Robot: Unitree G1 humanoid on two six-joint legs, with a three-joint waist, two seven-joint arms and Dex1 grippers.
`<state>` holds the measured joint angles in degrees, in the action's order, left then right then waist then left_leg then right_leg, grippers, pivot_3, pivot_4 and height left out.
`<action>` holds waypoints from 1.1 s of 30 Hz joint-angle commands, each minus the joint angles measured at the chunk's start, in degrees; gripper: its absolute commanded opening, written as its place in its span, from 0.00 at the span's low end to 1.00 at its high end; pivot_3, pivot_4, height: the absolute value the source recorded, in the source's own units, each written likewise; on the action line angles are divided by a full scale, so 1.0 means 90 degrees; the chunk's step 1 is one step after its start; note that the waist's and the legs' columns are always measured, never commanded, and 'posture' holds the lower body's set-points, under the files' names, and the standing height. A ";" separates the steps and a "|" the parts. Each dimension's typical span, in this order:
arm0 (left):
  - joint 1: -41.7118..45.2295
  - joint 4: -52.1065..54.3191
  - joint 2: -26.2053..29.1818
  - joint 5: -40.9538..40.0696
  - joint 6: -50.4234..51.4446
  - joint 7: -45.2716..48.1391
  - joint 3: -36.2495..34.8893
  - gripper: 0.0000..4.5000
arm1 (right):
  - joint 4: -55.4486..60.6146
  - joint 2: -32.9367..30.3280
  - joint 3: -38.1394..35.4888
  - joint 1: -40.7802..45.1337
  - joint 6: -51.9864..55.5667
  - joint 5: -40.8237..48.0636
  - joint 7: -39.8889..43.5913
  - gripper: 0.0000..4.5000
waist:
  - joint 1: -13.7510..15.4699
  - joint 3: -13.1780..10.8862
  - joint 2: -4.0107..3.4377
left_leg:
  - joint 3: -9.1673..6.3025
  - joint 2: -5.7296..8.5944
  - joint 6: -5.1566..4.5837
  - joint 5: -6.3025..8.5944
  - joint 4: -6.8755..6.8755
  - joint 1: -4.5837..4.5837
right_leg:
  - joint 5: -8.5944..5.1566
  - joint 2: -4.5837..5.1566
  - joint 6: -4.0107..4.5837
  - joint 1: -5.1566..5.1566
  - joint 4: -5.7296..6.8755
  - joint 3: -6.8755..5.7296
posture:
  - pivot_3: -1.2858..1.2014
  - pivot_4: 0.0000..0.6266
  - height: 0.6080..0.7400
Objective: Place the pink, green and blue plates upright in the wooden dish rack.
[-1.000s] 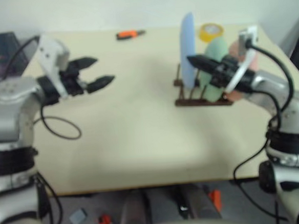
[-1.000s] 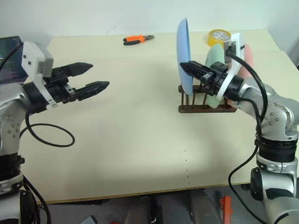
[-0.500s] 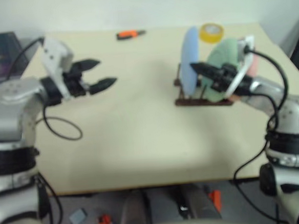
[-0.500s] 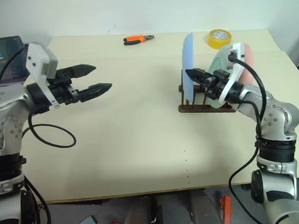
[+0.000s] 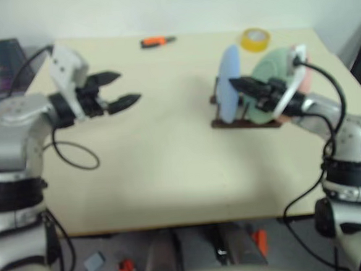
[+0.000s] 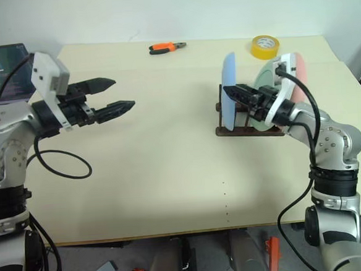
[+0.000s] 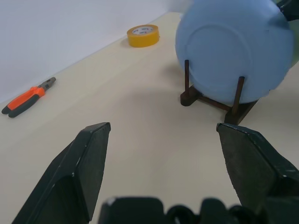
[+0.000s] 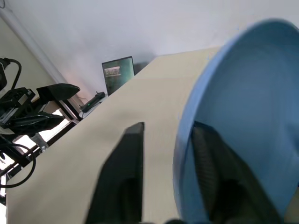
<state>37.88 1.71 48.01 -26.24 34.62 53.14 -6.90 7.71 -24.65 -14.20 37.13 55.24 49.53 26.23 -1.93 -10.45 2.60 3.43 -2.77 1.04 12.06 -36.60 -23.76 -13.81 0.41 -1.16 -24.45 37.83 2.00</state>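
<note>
blue plate seated, but the release is the risky part

blue plate [image 6: 229, 92] stands upright at the left end of the wooden dish rack [image 6: 249, 129], its lower edge down between the pegs. to the right of it in the same rack stand the green plate [image 6: 265, 92] and the pink plate [image 6: 297, 81], both on edge too. the right gripper [image 6: 236, 95] sits at the blue plate's rim with one finger on each side of it; in the right wrist view there is a gap between the rim and the outer finger, so the fingers look partly spread and no longer pinching. the left gripper [image 6: 117, 94] hangs wide and empty over bare table [image 6: 171, 173], well apart from the rack.

main danger, as i judge it: a finger is between the blue and green plates, so pulling back at an angle could drag the blue plate forward off its pegs or knock the green one into the pink. the rack looks light and could slide if bumped. a straight pull back along the fingers seems safest. the yellow tape roll [image 6: 264, 45] and the pliers [image 6: 166, 47] lie well clear.
</note>
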 commanded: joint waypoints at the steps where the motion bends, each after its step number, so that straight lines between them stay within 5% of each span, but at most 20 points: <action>1: 0.0081 0.0176 0.0058 0.0011 -0.0057 -0.0005 -0.0091 0.89 | 0.0229 -0.0131 0.0035 -0.0004 -0.0243 -0.0148 0.0072 0.66 | 0.0000 0.0000 0.0000 | 0.0000 0.0000 0.0000 0.0000 0.0000 0.0000 | 0.0000 0.0000 0.0000 0.0000 0.0000 0.0000 | 0.52 0.24 1.00; 4: 0.0104 0.0155 0.0059 0.0018 -0.0062 0.0002 -0.0081 0.89 | 0.0287 -0.0220 0.0105 0.0006 -0.0384 -0.0291 0.0160 0.88 | 0.0000 0.0000 0.0000 | 0.0000 0.0000 0.0000 0.0000 0.0000 0.0000 | 0.0000 0.0000 0.0000 0.0000 0.0000 0.0000 | 0.52 0.24 1.00; 11: 0.0128 0.0155 0.0077 0.0037 -0.0102 0.0057 -0.0055 0.89 | 0.0949 -0.1394 0.0502 0.0157 -0.0860 -0.1044 0.0811 0.88 | 0.0012 -0.0002 -0.0004 | 0.0001 0.0002 0.0000 0.0000 0.0002 -0.0005 | 0.0000 0.0001 -0.0001 -0.0004 -0.0008 -0.0001 | 0.52 0.24 1.00; 18: 0.0321 0.0376 0.0051 -0.0047 -0.0148 0.0302 0.0062 0.89 | 0.1570 -0.2803 0.0047 -0.0249 -0.0661 -0.1093 0.1418 0.88 | 0.0026 -0.0002 -0.0004 | 0.0000 0.0002 0.0000 0.0000 0.0005 -0.0006 | -0.0001 0.0001 0.0000 -0.0004 -0.0012 -0.0003 | 0.52 0.24 1.00; 29: 0.0693 0.0209 -0.0322 0.0101 -0.0302 0.0608 0.0584 0.89 | 0.2375 -0.3589 -0.0588 -0.1917 -0.0189 -0.1229 0.1247 0.04 | 0.0013 -0.0001 -0.0002 | 0.0000 0.0005 -0.0001 0.0000 -0.0007 -0.0002 | 0.0002 0.0004 -0.0006 0.0002 -0.0006 0.0000 | 0.52 0.24 1.00; 33: 0.0813 0.0098 -0.0432 0.0170 -0.0367 0.0686 0.0722 0.89 | 0.2554 -0.3779 -0.0508 -0.2361 0.0001 -0.1472 0.1057 0.01 | 0.0014 -0.0001 -0.0002 | 0.0001 0.0007 -0.0001 0.0000 -0.0011 -0.0001 | 0.0003 0.0002 -0.0007 0.0003 -0.0004 0.0002 | 0.52 0.24 1.00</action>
<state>43.62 2.32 44.25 -25.00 32.46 58.81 -0.25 28.79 -57.26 -17.37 16.44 54.53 37.55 36.80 -1.81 -10.46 2.58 3.42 -2.71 1.03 12.06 -36.70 -23.78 -13.79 0.43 -1.22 -24.42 37.79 2.01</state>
